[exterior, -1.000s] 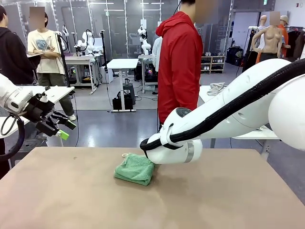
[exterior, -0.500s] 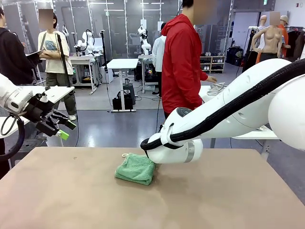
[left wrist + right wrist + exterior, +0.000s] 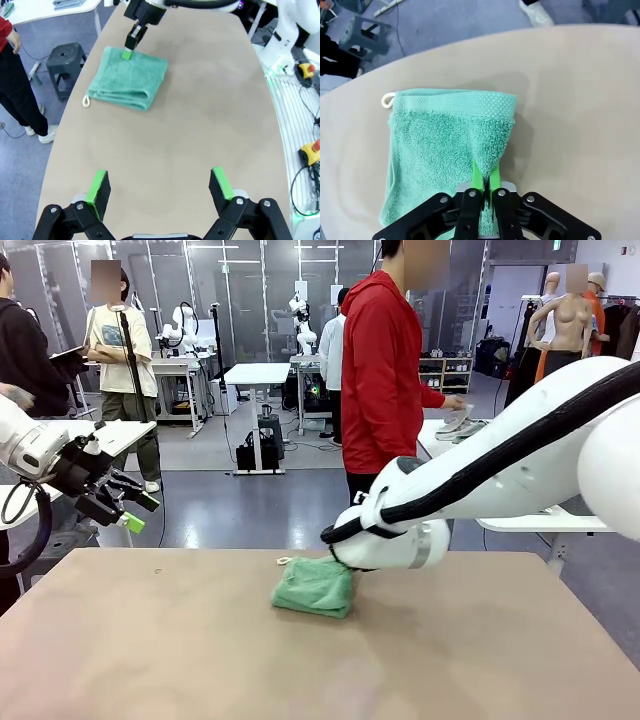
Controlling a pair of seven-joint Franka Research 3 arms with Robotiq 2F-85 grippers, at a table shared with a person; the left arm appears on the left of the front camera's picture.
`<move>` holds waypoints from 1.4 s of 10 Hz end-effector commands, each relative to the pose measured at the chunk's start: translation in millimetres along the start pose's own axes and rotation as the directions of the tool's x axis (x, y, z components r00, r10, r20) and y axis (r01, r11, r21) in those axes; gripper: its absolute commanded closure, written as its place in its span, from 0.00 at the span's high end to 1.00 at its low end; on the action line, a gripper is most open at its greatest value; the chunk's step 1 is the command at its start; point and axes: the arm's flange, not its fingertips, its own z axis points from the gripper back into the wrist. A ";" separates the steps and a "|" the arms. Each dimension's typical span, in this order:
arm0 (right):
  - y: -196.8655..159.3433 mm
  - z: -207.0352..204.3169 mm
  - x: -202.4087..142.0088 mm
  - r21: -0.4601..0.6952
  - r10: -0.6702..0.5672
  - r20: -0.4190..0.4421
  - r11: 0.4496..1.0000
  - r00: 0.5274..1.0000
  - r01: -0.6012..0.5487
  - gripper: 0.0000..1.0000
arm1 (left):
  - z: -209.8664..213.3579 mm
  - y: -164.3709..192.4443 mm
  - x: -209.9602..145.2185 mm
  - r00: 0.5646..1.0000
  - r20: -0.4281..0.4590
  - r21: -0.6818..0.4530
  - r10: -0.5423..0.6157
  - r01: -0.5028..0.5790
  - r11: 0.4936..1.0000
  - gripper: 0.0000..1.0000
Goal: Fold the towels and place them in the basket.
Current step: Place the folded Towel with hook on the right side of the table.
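- Okay, quick one: which step am I tagging?
- Fold looks done, so I'd call it sliding the towel across the counter to the right. The mint green towel [image 3: 313, 588] lies doubled on the counter [image 3: 150, 660], about 12 o'clock from the counter's middle in the front view. Its cord loop [image 3: 284, 561] is at the towel's 10 o'clock corner.
- Right gripper?
- My right gripper [image 3: 485, 172] is pressed together, pinching a ridge of terry at the towel's edge. In its wrist view that's the towel's 4 o'clock side, with cloth tented up between the green pads [image 3: 476, 175]. The rest of the towel lies flat on the counter.
- Left one?
- Left gripper [image 3: 160, 186] is spread wide with nothing in it. It's raised near the counter's 10 o'clock corner in the front view, well apart from the towel. Idle, I'd say.
- Next move?
- My guess: drag it further right and let go. The grip is on one edge only, so the layers may fall open as I drag it. That calls for a slow drag, or the left gripper taking the opposite side. I can't tell whether the pinch has both layers.
- Anyone in the way?
- The person in a red jacket [image 3: 385, 370] stands at 12 o'clock past the counter, reaching to another table, hands nowhere near my towel.
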 end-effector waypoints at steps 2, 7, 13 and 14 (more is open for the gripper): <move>-87.0 32.6 36.1 0.040 0.162 -0.163 0.987 0.973 -0.157 0.05 | 0.0 -0.5 0.2 1.000 -0.004 -0.002 -0.002 0.002 1.000 1.00; -230.9 94.3 83.7 0.036 0.213 -0.262 0.977 0.941 -0.211 0.05 | 0.0 -0.5 0.2 1.000 -0.004 -0.002 -0.002 0.002 1.000 1.00; -310.6 92.4 114.1 0.031 0.160 -0.208 0.987 0.965 -0.157 0.05 | 0.0 -0.5 0.2 1.000 -0.004 -0.002 -0.002 0.002 1.000 1.00; -311.2 95.0 114.0 0.021 0.162 -0.205 0.987 0.965 -0.161 0.26 | 0.0 -0.5 0.2 1.000 -0.004 -0.002 -0.002 0.002 1.000 1.00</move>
